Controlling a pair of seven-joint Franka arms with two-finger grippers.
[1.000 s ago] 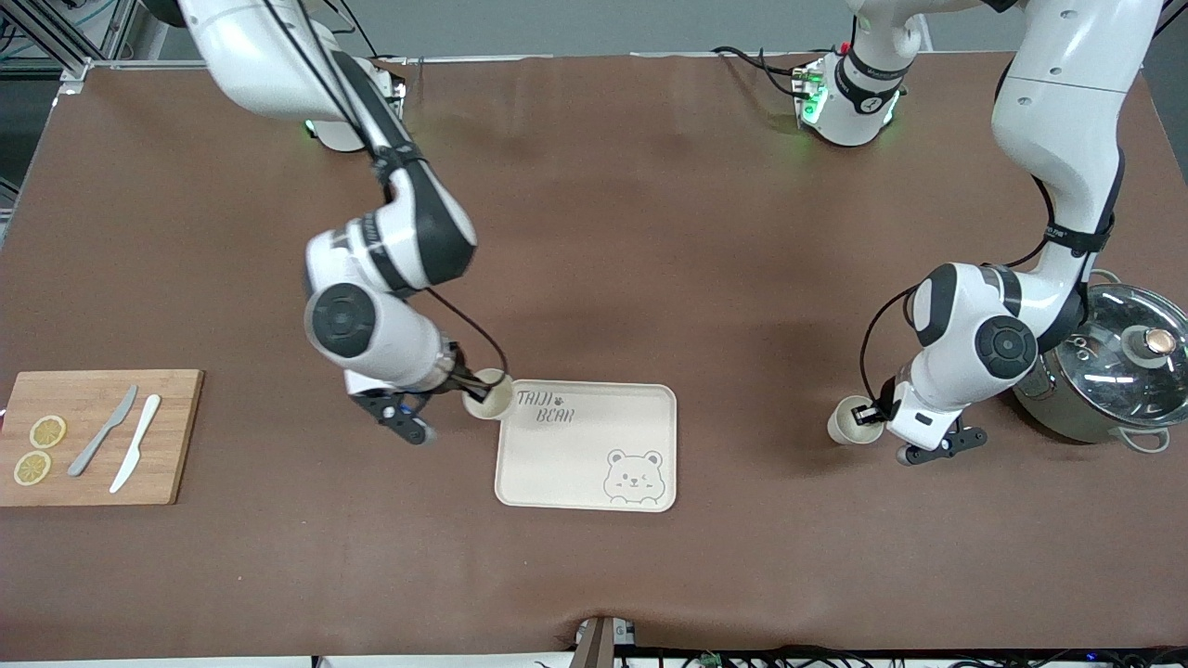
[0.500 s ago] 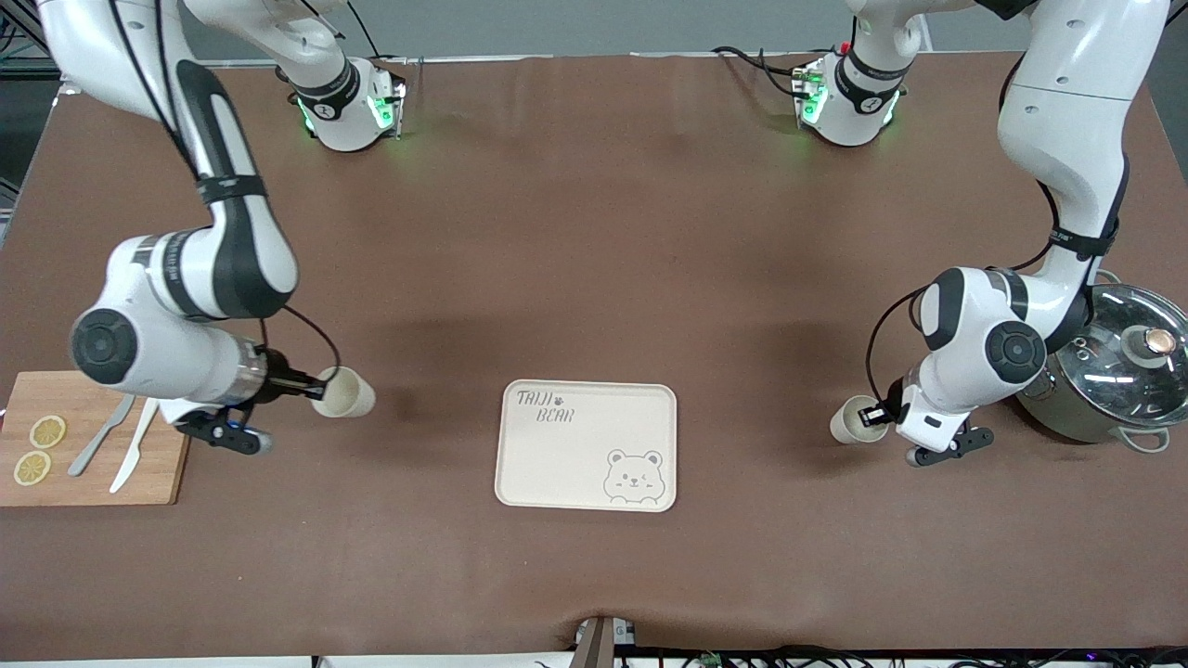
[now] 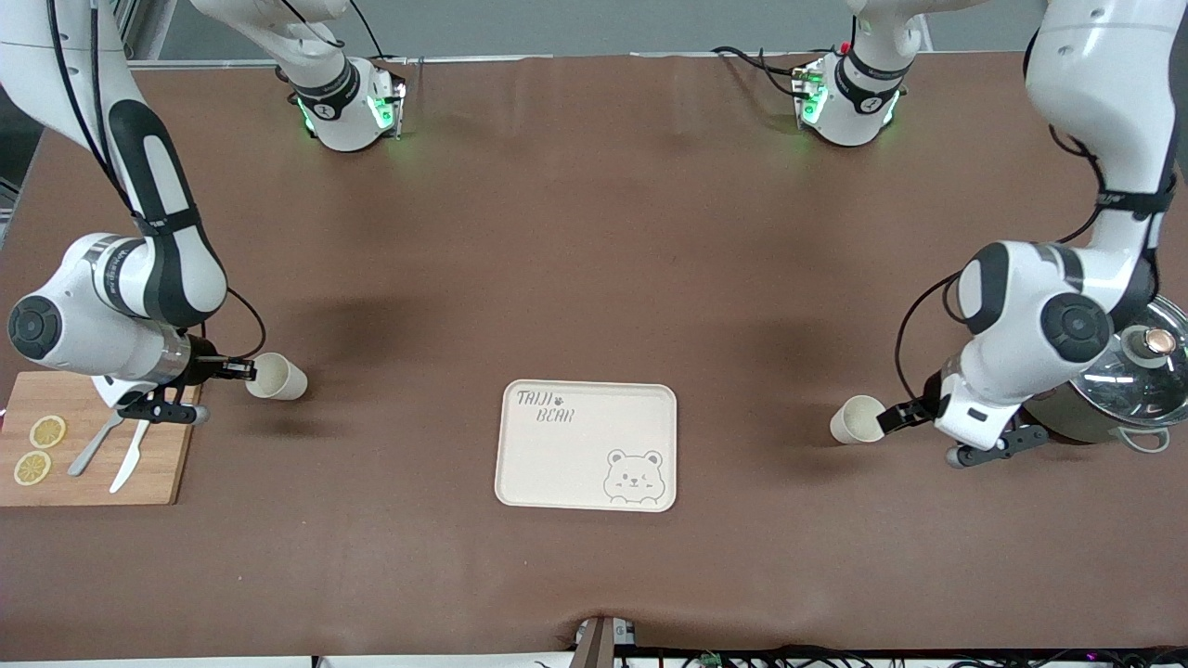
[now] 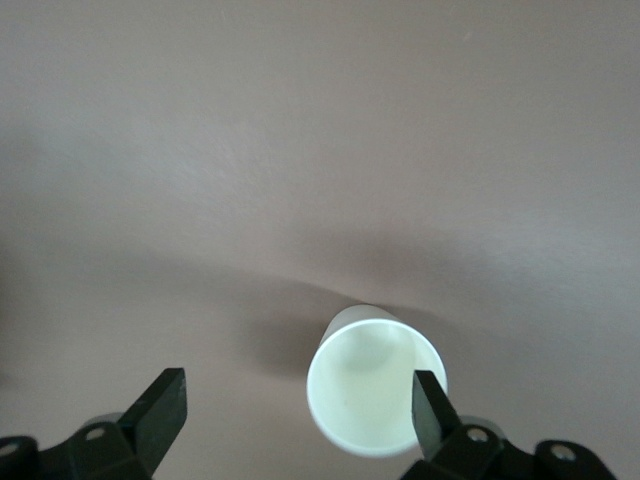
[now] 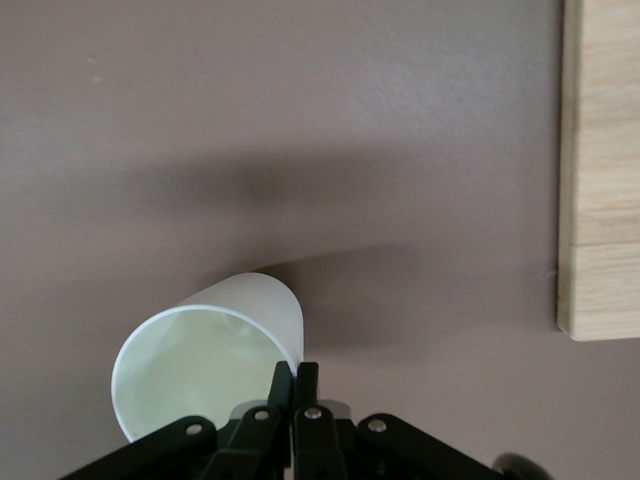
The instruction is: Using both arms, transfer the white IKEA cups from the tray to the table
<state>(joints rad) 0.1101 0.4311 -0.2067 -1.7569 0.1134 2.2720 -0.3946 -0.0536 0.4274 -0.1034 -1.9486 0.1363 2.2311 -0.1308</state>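
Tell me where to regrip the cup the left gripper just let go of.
Judging by its pose, take the rim wall. The cup stands upright on the table, mouth open. The left gripper hangs open above it, one finger at the rim. Likely best: come straight down, one finger inside and one outside the thin wall.

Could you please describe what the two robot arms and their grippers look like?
Both arms, the left arm and the right arm, have glossy white rounded shells with black joint bands and round black end caps. Thin black cables run along them. Their bases glow green. The left gripper and right gripper are black, with two slim fingers on hinged black links.
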